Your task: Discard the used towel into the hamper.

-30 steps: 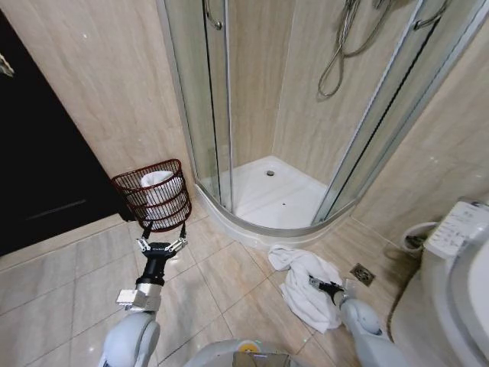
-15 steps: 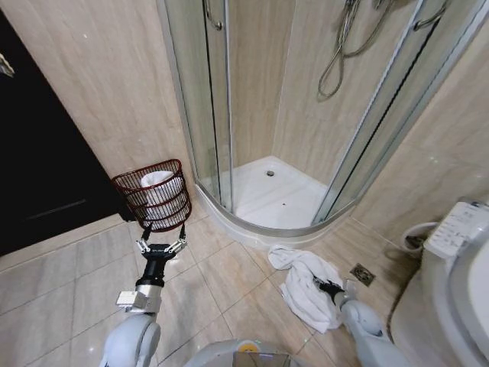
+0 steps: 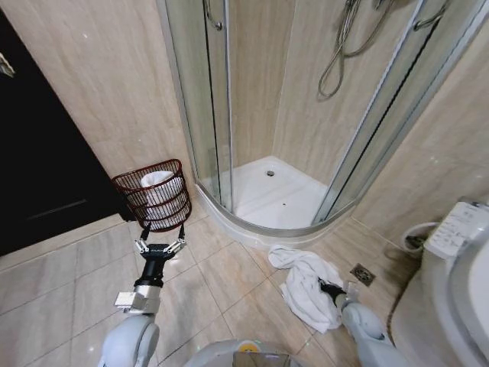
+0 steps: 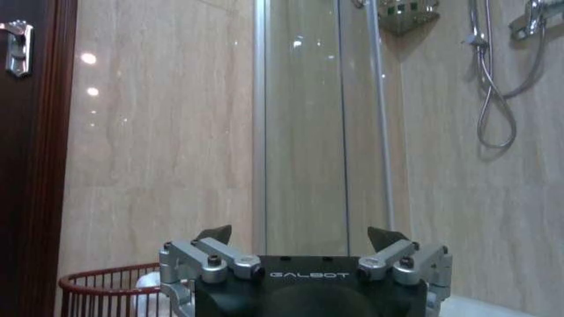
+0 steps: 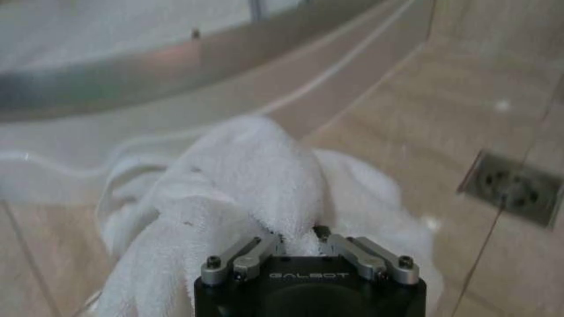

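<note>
- My right pincer (image 5: pixel 298 239) is down at the floor with its fingers drawn in close on a raised fold of the white towel (image 5: pixel 234 198); cloth bulges up between and just ahead of them, so I judge I have a pinch of it.
- In the head view that pincer (image 3: pixel 327 288) sits on the far right side of the towel (image 3: pixel 302 287), which lies crumpled on the tiles in front of the shower tray (image 3: pixel 271 195), with the floor drain (image 3: pixel 362 274) just off to my pincer's right.
- The towel looks soft, limp and light. It will sag and trail from whatever point I hold, and a thin pinch could slip out of thick terry.
- A grip on the tall central ridge, where the folds bunch thickest, seems the safest hold; an edge would leave most of the cloth dragging.
- If it is damp it will hang heavier and cling to the tiles; I cannot tell from here.
- My left pincer (image 3: pixel 160 248) hangs spread wide and empty above the floor, with the hamper (image 3: pixel 153 195) just beyond its tips.
- The hamper stands against the wall beside the shower glass, well apart from my right pincer, and already has something white inside.
</note>
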